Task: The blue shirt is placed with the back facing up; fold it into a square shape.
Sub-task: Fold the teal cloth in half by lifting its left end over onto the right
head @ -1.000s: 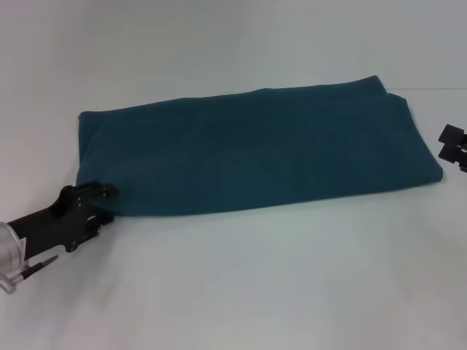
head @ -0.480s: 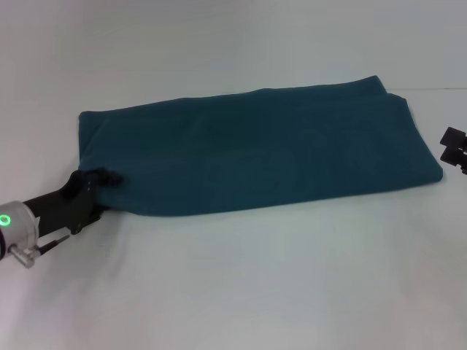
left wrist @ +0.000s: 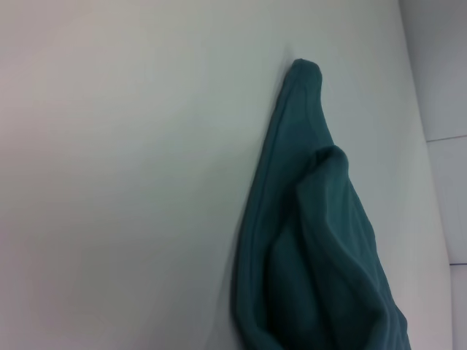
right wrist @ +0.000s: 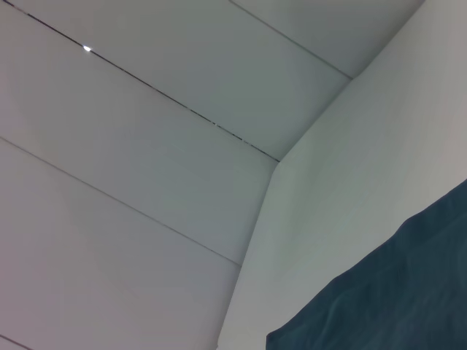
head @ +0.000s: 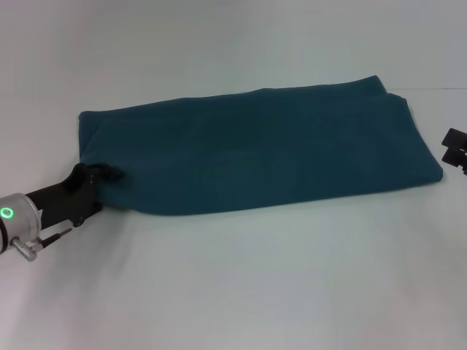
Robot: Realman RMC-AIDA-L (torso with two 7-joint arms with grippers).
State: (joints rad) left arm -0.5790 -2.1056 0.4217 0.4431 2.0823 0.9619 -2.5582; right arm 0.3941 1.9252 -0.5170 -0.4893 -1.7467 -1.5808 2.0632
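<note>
One long band of folded cloth, the blue shirt, lies flat across the middle of the white tabletop, running from about nine o'clock to three o'clock and rising slightly toward the right end. At its eight o'clock corner the left tool has its black fingers open at the shirt's near-left edge; the left wrist view shows that cloth bunched into soft ridges. Over at three o'clock, the right tool sits just beside the shirt's right end without touching it, and whether it is open or closed cannot be told.
</note>
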